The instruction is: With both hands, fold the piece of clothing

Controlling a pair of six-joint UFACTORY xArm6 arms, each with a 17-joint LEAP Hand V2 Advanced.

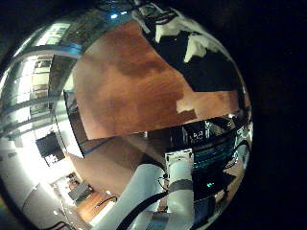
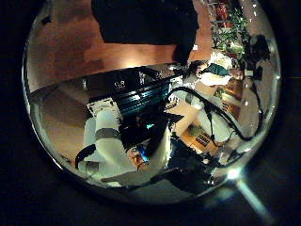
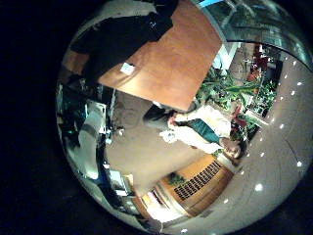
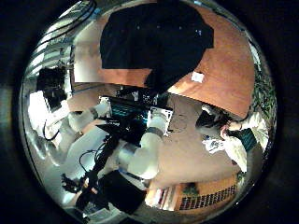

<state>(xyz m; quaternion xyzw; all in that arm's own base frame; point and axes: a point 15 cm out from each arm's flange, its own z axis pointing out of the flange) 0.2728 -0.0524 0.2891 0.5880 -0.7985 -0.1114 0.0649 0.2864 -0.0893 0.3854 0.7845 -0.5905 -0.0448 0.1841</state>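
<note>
1. Left hand [image 1: 195, 42]: only pale parts of it show at the edge of its little finger side palm view, over the clothing. I cannot tell how far the fingers are bent, or whether they hold anything.
2. Right hand: neither of its 2 palm views shows its fingers, so I cannot tell its state.
3. A robot arm [image 4: 140, 154] reaches across the right thumb side palm view, on the near side of the table. I cannot tell which arm it is.
4. The table [image 4: 229, 65] has a wooden top, and 1 long edge of it runs across all 4 views.
5. The piece of clothing [image 4: 154, 42] lies spread on the table, reaching that table edge. It takes up only part of each view, so it is well apart from both palms. It lies broad and mostly flat, with an uneven outline.
6. A small pale tag [image 4: 198, 77] lies on the bare table just beside the clothing, near the same edge.
7. Beyond the clothing, the rest of the table is bare wood.
</note>
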